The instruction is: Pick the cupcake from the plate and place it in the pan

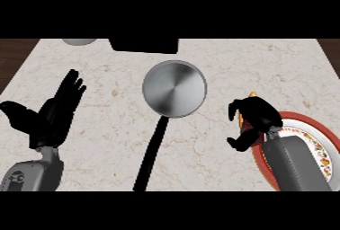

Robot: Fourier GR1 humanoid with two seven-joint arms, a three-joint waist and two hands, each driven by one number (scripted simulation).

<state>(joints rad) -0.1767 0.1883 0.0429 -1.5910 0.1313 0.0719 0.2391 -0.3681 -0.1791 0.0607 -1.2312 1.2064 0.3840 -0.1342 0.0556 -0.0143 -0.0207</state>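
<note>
A grey round pan (175,88) with a long black handle (151,152) lies in the middle of the marble counter. At the right edge sits a plate (317,134) with a red rim and a patterned white centre. My right hand (256,117) hovers at the plate's left side, fingers curled in front of the cupcake (252,95), of which only a small orange tip shows above the knuckles. My left hand (53,112) rests open at the left, fingers up, far from pan and plate.
A black block (144,45) stands at the counter's back edge behind the pan. A grey rounded object (80,41) peeks in at the back left. Dark wood shows beyond the counter's left (12,58) and right corners.
</note>
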